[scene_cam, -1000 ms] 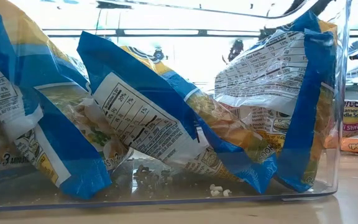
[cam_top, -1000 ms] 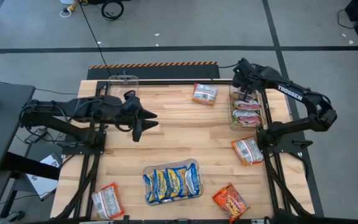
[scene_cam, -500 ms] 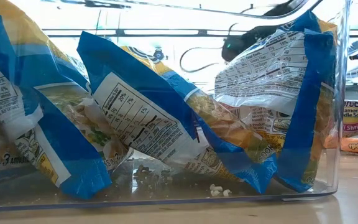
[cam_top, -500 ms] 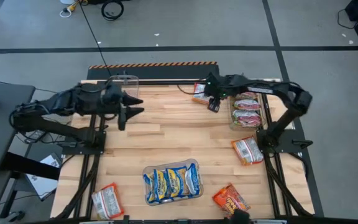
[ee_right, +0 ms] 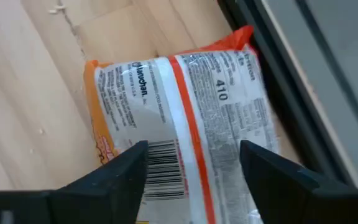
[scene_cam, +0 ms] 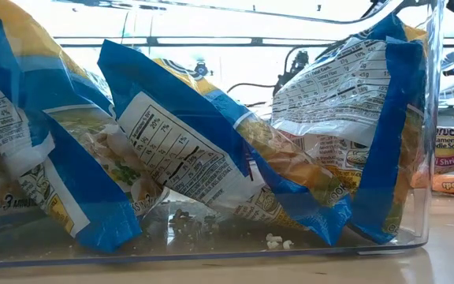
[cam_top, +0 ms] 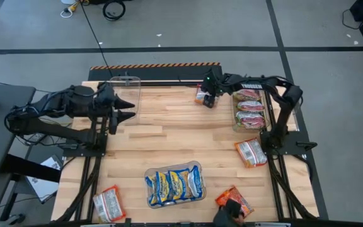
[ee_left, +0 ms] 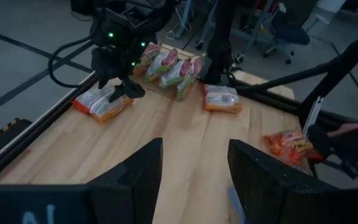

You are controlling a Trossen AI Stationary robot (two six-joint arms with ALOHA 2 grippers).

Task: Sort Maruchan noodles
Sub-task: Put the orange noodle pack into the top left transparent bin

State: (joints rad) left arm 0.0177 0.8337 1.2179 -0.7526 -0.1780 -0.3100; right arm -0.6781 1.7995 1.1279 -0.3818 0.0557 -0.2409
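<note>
**Right gripper over orange packet, far edge**

Left gripper point(cam_top: 126, 112), jaws apart and empty, waits well left of the packet. Right gripper point(cam_top: 209, 96) is directly above the orange packet point(ee_right: 179, 118), jaws wide either side of it, its short side running across the gap. Pink packets fill the bin point(cam_top: 250, 110) just right of it; blue ones fill the near bin point(cam_top: 174, 185).
</note>
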